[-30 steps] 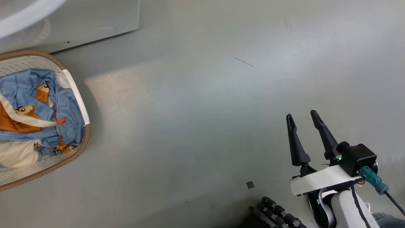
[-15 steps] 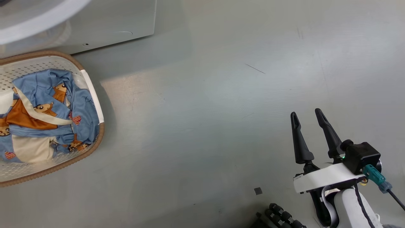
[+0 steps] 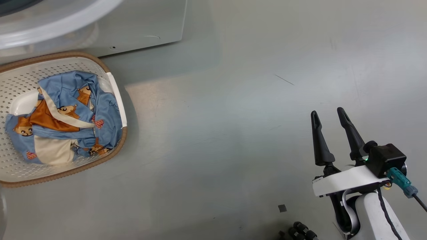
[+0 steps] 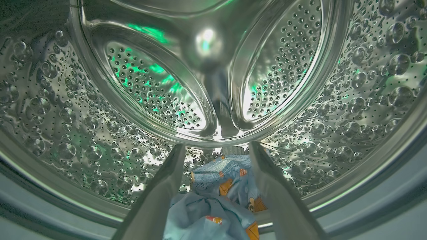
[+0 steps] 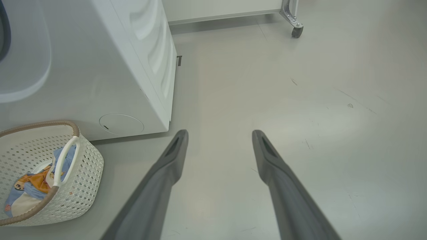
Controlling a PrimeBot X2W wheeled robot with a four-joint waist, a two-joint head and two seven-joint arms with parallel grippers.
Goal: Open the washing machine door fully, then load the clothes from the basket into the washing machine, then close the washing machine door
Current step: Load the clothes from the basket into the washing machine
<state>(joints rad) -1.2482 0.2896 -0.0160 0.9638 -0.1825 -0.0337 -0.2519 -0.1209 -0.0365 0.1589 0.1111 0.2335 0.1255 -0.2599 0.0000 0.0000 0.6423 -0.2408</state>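
Note:
The cream perforated basket [image 3: 13, 166] [image 5: 83, 170] stands on the floor before the white washing machine [image 3: 146, 23] [image 5: 110, 66]. Light blue bear-print clothes [image 3: 66, 120] [image 5: 30, 185] lie in it. The drum opening's pale ring [image 3: 50, 26] [image 5: 23, 76] is on the machine's front. My left gripper [image 4: 217, 146] reaches into the steel drum [image 4: 83, 133], open, and a blue bear-print garment [image 4: 213, 200] lies loose low between its fingers. My right gripper [image 3: 327, 111] [image 5: 220, 133] hangs open over bare floor, far right of the basket.
Grey floor [image 3: 217, 133] stretches between the basket and my right arm. A small dark square [image 3: 282, 208] lies on it near my base's black rollers [image 3: 300, 230]. A castor wheel [image 5: 296, 30] of a metal frame stands beyond the machine.
The head camera has swung left, so the basket and machine sit further right in the picture. Both grippers have stayed open.

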